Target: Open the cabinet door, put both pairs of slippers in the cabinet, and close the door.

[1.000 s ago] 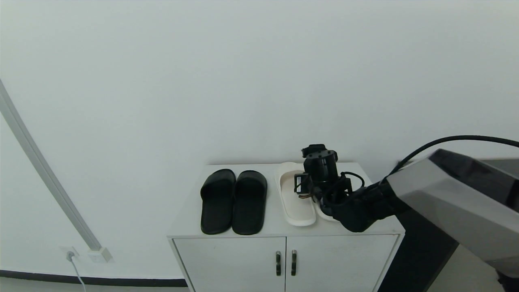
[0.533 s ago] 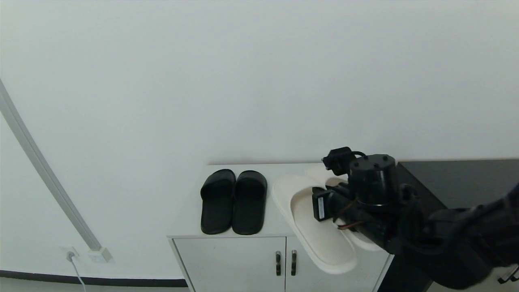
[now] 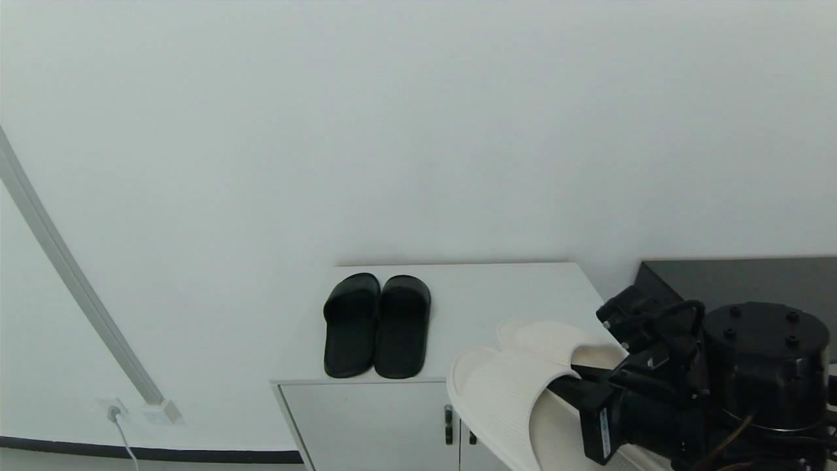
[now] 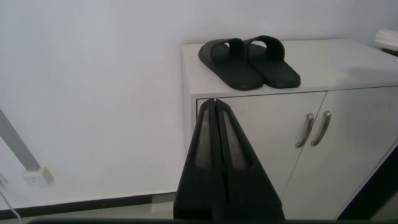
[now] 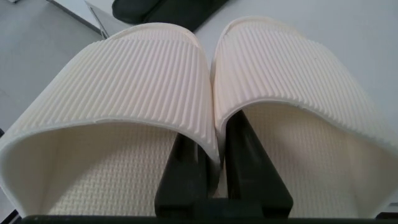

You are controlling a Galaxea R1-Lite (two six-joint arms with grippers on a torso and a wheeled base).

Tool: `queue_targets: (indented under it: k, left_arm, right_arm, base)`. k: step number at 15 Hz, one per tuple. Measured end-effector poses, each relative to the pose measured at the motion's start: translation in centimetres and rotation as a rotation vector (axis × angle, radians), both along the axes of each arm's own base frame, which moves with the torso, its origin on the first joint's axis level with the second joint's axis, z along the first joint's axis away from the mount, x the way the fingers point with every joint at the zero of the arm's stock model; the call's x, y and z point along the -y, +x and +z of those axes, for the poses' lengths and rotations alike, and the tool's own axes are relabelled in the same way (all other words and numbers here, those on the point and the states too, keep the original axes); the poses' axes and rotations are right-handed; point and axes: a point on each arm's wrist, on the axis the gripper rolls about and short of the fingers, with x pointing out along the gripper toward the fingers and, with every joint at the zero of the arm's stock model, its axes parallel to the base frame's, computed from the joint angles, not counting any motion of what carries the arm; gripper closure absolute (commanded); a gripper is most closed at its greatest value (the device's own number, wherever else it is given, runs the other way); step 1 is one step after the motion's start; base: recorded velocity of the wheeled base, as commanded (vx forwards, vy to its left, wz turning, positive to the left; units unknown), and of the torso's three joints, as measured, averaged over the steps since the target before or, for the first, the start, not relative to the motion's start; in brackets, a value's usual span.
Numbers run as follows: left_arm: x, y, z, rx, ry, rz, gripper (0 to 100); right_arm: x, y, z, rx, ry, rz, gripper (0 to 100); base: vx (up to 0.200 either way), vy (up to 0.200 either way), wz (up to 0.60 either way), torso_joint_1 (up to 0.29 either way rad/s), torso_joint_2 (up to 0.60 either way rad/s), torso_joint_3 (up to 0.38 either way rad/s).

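Holding the white slippers (image 3: 516, 392) as one pair, the right hand (image 5: 214, 155) is pinching their two inner strap walls together. One finger is tucked under each strap, so the fingers are standing nearly closed on the pair. It is carrying them clear of the cabinet (image 3: 366, 418) top, out in front of its right side, toes pointing away from the wrist and toward the wall.

The black slippers (image 3: 377, 325) are lying side by side on the left part of the cabinet top. Both doors are sitting shut, their two upright bar handles (image 4: 314, 129) just beside each other at the middle seam.

The left hand (image 4: 216, 109) is hanging empty with its fingers pressed together, facing the left door (image 4: 249, 149). The handles are lying ahead of it and seemingly off toward the robot's right, long axes upright.

With the right hand loaded, the free left hand is likely the one to open a door. It will need to part its fingers and close across a handle's width.
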Motion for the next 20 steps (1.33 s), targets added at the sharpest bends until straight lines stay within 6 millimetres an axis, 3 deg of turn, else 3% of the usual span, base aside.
queue_targets:
  k: [2, 6, 20]
  left_arm:
    - [0.00, 0.00, 0.00, 0.000, 0.000, 0.000, 100]
    - [0.00, 0.00, 0.00, 0.000, -0.001, -0.001, 100]
    - [0.00, 0.00, 0.00, 0.000, -0.004, 0.001, 100]
  right_arm:
    - [0.17, -0.16, 0.17, 0.005, 0.005, 0.001, 100]
    - [0.34, -0.27, 0.19, 0.007, 0.004, 0.000, 100]
    - [0.41, -0.27, -0.48, -0.009, -0.017, -0.002, 100]
  base:
    - [0.000, 0.000, 0.00, 0.000, 0.00, 0.000]
    - [-0.200, 0.000, 0.00, 0.005, 0.00, 0.004]
    - [0.000, 0.000, 0.00, 0.000, 0.00, 0.000]
